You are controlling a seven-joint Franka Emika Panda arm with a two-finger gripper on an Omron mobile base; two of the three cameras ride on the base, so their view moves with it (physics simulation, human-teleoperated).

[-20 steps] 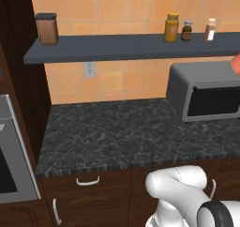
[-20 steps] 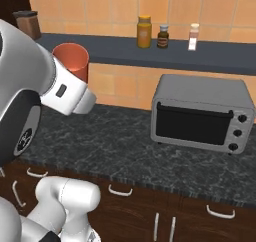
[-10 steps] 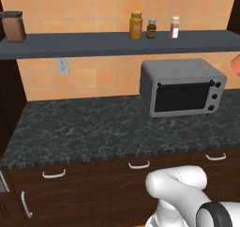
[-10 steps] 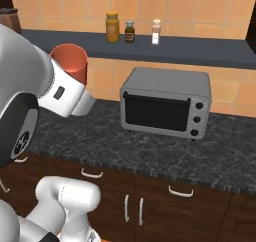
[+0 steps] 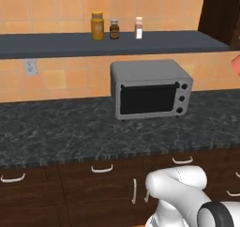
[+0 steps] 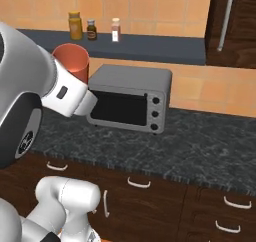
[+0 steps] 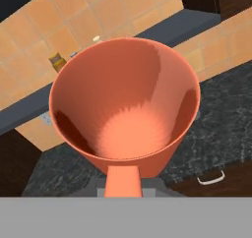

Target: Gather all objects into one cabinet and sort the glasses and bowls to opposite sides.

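Observation:
An orange-red mug point(image 7: 125, 104) sits right in front of the hand camera, its mouth open toward me and its handle point(image 7: 123, 182) pointing down to where the fingertips hide. From the right base view the same mug point(image 6: 71, 60) is held up above the counter, and my gripper point(image 6: 81, 82) is shut on it. A sliver of the mug point(image 5: 236, 64) shows at the right edge of the left base view. A dark upper cabinet point(image 6: 234, 26) with a long handle hangs at the far right, also visible as the cabinet point(image 5: 220, 10). The bowls are out of view.
A grey toaster oven point(image 5: 150, 89) stands on the dark speckled counter point(image 5: 61, 132); it shows again as the oven point(image 6: 131, 97). Three spice jars point(image 5: 97, 26) stand on the dark wall shelf point(image 5: 47, 44). Drawers with pale handles point(image 6: 137, 183) run under the counter.
The whole picture has slid left, so the base has driven to the right along the counter. The toaster oven now sits mid-view and the dark cabinet has come in. The mug stays held.

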